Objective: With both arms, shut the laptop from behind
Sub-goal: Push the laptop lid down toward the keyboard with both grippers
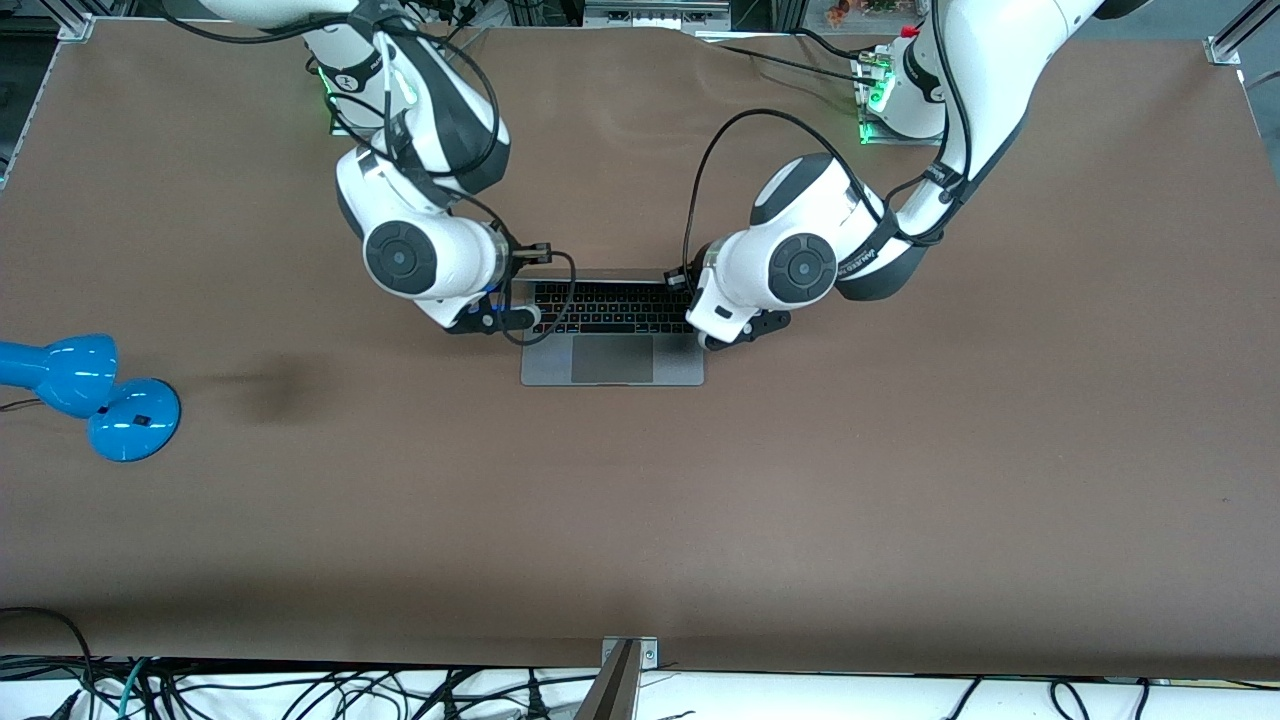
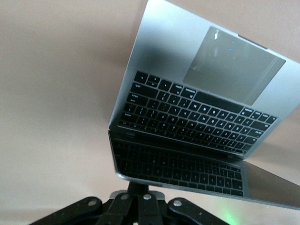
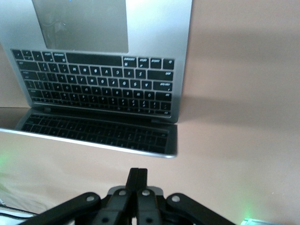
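The grey laptop point(image 1: 612, 360) lies open in the middle of the table, its keyboard and trackpad showing. In the left wrist view the laptop point(image 2: 187, 61) has its dark screen mirroring the keys. My left gripper point(image 1: 708, 342) is shut and empty at the lid's corner toward the left arm's end; its fingertips point(image 2: 137, 187) meet the lid's top edge. My right gripper point(image 1: 530, 318) is shut and empty at the other corner. In the right wrist view the right gripper point(image 3: 138, 176) stands a small gap short of the lid's top edge point(image 3: 93, 140).
A blue desk lamp point(image 1: 100, 395) lies on the brown table toward the right arm's end, well away from the laptop. Black cables loop from both wrists, the right one over the keyboard's end. Both arm bases stand at the table's edge farthest from the front camera.
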{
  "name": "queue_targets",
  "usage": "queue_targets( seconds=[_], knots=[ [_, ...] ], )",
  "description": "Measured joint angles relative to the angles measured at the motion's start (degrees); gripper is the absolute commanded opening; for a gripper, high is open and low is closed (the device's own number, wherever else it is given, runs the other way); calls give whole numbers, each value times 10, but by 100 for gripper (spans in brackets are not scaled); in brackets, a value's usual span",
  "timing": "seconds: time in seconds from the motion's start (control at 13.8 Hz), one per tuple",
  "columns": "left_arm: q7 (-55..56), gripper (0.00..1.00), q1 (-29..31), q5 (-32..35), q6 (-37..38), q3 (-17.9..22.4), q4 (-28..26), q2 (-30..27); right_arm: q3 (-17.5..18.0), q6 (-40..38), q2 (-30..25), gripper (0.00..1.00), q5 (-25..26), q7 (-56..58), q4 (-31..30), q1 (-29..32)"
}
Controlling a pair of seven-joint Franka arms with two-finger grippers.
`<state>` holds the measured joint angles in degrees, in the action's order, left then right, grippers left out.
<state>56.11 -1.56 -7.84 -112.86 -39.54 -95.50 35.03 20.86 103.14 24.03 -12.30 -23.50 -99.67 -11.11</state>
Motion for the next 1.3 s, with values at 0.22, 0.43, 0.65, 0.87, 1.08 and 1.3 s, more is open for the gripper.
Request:
queue_targets(
  seconds=[0.22,0.43,0.65,0.87,1.08,1.3],
  knots=[
    [0,0,0,16,0,5,13,15,-9,1,22,4,0,9,18,3],
    [0,0,-1,30,0,6,21,32,-12,1,45,4,1,11,39,3],
    [0,0,-1,35,-2,11,25,46,-21,1,59,4,1,22,51,4],
    [0,0,-8,35,-10,21,36,60,-24,10,78,4,1,25,65,4],
    [0,0,-41,35,-14,57,58,74,-24,24,102,4,1,25,83,3],
    [0,0,-67,35,-16,83,86,96,-24,46,125,4,2,28,98,3]
  ],
)
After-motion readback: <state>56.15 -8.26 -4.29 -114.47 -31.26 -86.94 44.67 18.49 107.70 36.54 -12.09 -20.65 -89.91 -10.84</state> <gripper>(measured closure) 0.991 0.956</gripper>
